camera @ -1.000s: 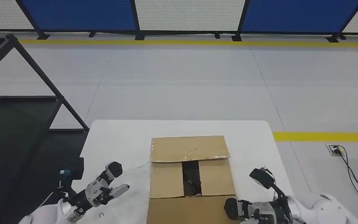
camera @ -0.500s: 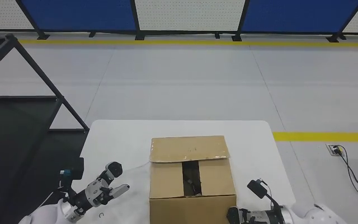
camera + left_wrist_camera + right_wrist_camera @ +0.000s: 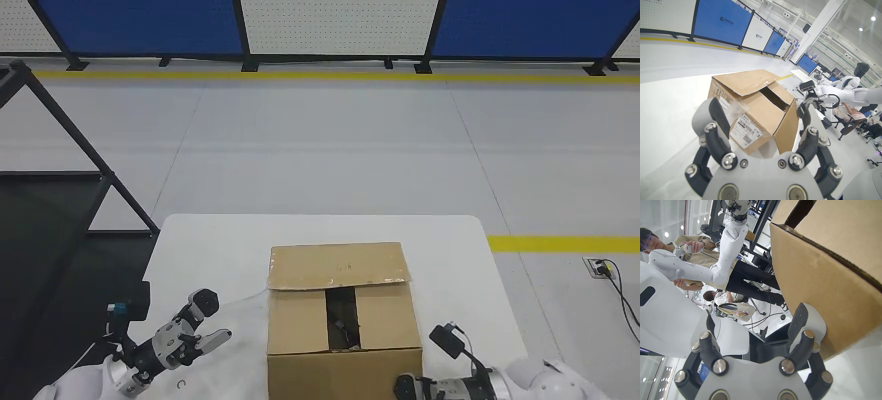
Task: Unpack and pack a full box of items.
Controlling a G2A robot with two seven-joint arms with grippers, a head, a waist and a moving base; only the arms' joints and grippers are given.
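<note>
Since the cardboard box is the task's item, it is entered first. It is placed upright on the white counter, at the middle and toward the near edge.

Appearance: plain brown corrugated card. The far flap is folded inward over the side flaps. Two side flaps are folded inward with a dark slot left between them, through which the contents cannot be made out. A printed label and a scrap of clear tape are fixed to the left wall.

Handling, as judged: the walls are stiff, while the flaps are easily bent and torn at the creases. If the box is full, weight is to be expected, so a two-sided hold on the left and right walls is advised for shifting. Flap edges are to be pinched only for opening. The surface is taken as dry and not slippery.

Left end effector: fingers spread apart, nothing held, positioned left of the box and apart from it.

Right end effector: fingers spread apart, nothing held, positioned at the near right corner. One finger is just beside the wall; contact cannot be confirmed.
</note>
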